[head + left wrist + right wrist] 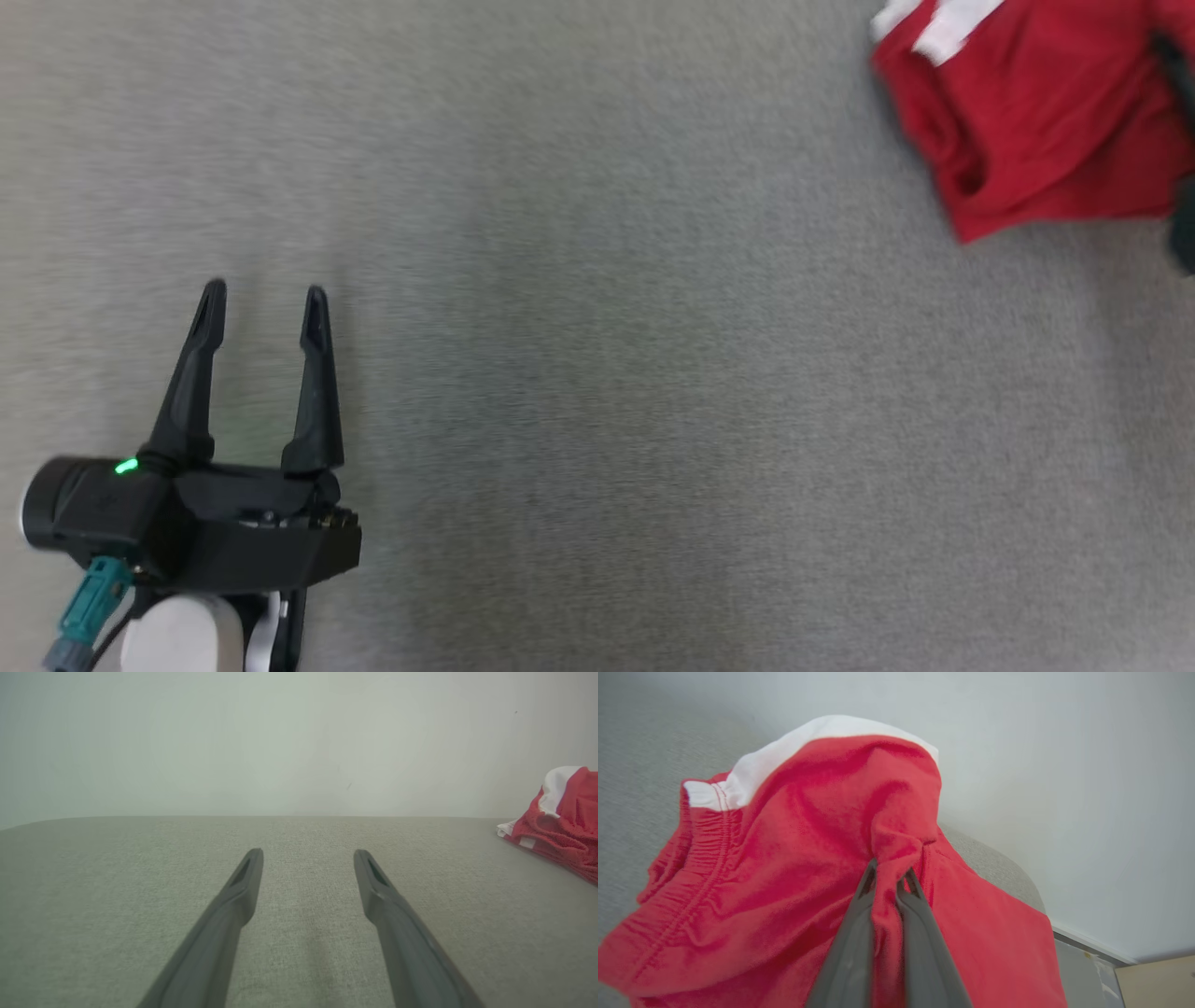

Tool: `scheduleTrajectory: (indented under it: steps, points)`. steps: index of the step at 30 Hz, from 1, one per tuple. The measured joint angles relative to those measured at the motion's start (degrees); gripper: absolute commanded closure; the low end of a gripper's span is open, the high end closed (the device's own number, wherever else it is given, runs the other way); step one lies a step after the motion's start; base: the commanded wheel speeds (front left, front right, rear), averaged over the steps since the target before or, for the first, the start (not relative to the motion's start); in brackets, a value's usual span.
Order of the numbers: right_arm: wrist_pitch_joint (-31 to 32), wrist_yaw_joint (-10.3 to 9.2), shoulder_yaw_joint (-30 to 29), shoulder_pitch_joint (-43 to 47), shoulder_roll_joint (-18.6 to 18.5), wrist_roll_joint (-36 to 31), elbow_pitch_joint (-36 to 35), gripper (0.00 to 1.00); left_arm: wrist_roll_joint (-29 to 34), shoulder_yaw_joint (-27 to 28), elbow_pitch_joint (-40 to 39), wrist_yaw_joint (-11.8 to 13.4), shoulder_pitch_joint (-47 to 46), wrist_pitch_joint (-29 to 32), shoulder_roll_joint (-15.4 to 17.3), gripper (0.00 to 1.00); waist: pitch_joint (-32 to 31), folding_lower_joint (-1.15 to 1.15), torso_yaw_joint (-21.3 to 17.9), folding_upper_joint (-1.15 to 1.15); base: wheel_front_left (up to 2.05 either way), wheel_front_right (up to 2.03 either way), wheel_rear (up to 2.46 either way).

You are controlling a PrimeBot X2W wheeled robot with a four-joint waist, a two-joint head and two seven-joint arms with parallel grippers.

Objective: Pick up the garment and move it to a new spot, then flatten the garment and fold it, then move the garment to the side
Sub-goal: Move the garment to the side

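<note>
The garment [1036, 131] is red cloth with white trim, bunched at the head view's top right corner on the grey fabric surface. In the right wrist view the garment [794, 868] hangs in folds, and my right gripper [888, 877] is shut on a pinched ridge of the red cloth. A dark part of the right arm shows at the head view's right edge. My left gripper [264, 303] stands open at the lower left, well away from the cloth, with nothing between its fingers. The left wrist view shows the garment [567, 821] at the far right, past the spread left gripper [308, 856].
The grey fabric surface [597, 373] stretches wide between the left gripper and the garment. A pale wall [280, 742] rises behind its far edge. In the right wrist view the surface's rounded edge [1008, 868] and a strip of light floor [1157, 980] lie beyond the cloth.
</note>
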Motion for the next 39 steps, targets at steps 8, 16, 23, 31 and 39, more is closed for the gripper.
scheduleTrajectory:
  steps: [8,16,23,31,39]
  points:
    - [4.33,0.0,2.26,-6.68,-8.02,1.82,-1.57,1.0,1.26,-1.38,-3.63,-0.66,-2.09,0.01,3.15,0.0,6.66,0.0,-6.26,0.0,0.0,0.0,0.0]
    - [5.76,0.0,4.54,-14.73,-11.07,1.57,1.98,1.0,1.49,-2.09,-6.87,-0.7,-2.01,-0.02,4.39,0.0,11.14,-0.02,-10.01,-0.01,0.0,0.0,0.0]
    - [5.91,0.0,7.42,-18.93,-12.85,-0.83,8.69,1.0,1.46,-2.48,-8.38,-0.66,-2.02,-0.26,4.5,0.0,12.93,-0.02,-9.72,-0.02,0.0,0.0,0.0]
    - [3.0,0.0,7.67,-21.55,-10.95,-2.23,15.21,0.0,0.97,-2.68,-7.79,-0.65,-2.33,-0.27,4.3,0.0,12.69,-0.01,-8.77,-0.01,0.0,0.0,0.0]
    - [-4.85,0.0,5.15,-22.88,-6.89,-4.35,17.48,0.0,-0.16,-1.35,-4.57,-0.25,-1.53,-0.19,3.44,0.0,9.15,0.0,-8.42,-0.01,0.0,0.0,0.0]
